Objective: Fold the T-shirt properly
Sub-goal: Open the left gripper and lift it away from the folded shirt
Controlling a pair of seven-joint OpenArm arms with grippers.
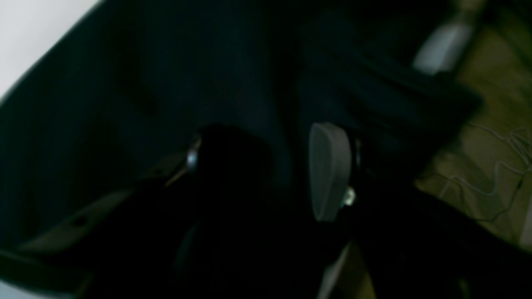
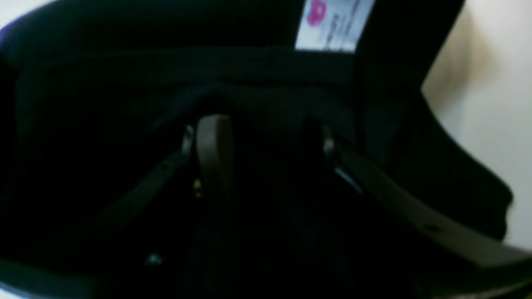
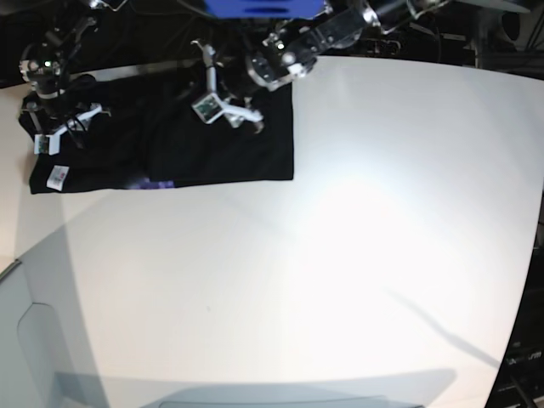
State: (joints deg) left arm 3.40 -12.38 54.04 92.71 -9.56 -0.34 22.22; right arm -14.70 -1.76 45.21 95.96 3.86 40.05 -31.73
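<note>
The black T-shirt [image 3: 170, 136] lies flat at the far left of the white table [image 3: 357, 255]. A small white tag [image 3: 57, 177] shows at its near left corner, and a sliver of purple print [image 3: 157, 183] along its near edge. My left gripper [image 3: 223, 106] hangs over the shirt's far right part. In the left wrist view its jaws [image 1: 270, 170] stand apart over dark cloth [image 1: 208, 74]. At the shirt's left end my right gripper [image 3: 59, 127] hovers, also with jaws [image 2: 266, 153] apart. A white tag [image 2: 332, 25] lies just ahead of it.
The shirt's right edge [image 3: 293, 136] ends about halfway across the table. Beyond the table's far edge, floor with loose cables [image 1: 490, 166] shows in the left wrist view. A pale grey edge [image 3: 25, 340] sits at the near left corner.
</note>
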